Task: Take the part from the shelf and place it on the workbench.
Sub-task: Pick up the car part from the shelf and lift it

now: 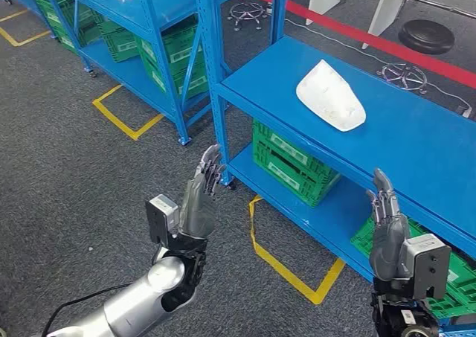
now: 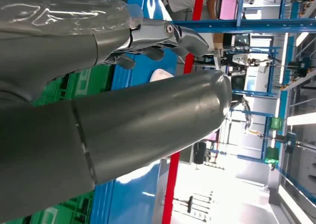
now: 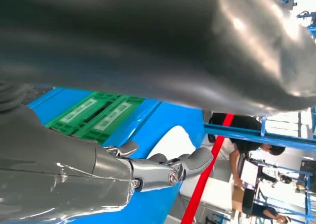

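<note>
Two hands raised, empty, fingers extended: left hand (image 1: 198,200), right hand (image 1: 388,229). White part (image 1: 331,96) lies on blue shelf (image 1: 404,140), ahead of and between both hands, untouched.

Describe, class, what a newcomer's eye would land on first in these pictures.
The white part stands out, lying alone on the top board of the blue shelf. Below it, the left hand and right hand rise with fingers spread, holding nothing. Green crates sit on the lower board.

Even bright light; overexposed wrist-view backgrounds.
</note>
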`<action>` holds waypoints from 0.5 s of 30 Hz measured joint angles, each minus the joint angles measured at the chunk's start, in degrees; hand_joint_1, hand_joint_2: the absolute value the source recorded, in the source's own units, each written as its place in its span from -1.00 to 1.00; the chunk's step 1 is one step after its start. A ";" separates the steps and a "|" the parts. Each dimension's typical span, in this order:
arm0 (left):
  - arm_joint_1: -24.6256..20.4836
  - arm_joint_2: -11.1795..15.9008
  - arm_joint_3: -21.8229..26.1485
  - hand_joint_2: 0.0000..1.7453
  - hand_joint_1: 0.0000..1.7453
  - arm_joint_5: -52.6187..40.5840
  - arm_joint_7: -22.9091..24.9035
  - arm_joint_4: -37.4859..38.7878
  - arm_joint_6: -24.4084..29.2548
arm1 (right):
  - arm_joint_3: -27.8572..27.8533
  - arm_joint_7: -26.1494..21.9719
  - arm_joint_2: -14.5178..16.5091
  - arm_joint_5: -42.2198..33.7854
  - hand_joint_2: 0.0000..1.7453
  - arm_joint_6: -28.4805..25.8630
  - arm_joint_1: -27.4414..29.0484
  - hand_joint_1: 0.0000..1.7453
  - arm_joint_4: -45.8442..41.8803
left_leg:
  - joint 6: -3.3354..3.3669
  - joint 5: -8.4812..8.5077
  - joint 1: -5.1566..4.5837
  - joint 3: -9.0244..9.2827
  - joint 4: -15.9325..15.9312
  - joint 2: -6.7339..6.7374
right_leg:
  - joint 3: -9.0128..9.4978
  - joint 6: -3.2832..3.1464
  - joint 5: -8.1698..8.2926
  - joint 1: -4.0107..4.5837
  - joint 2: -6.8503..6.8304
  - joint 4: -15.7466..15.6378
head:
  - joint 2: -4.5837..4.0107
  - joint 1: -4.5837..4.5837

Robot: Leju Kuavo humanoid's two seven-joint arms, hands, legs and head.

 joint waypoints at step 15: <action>0.03 -0.05 0.00 -1.00 -1.00 -0.02 -0.12 -0.35 -0.13 | -0.02 -0.18 -0.01 0.06 -1.00 -0.17 0.29 -1.00 -0.31 | 0.94 0.04 0.73 1.85 -1.88 -0.54 | -7.64 1.60 -7.16 -0.69 2.06 15.83 | 0.00 0.36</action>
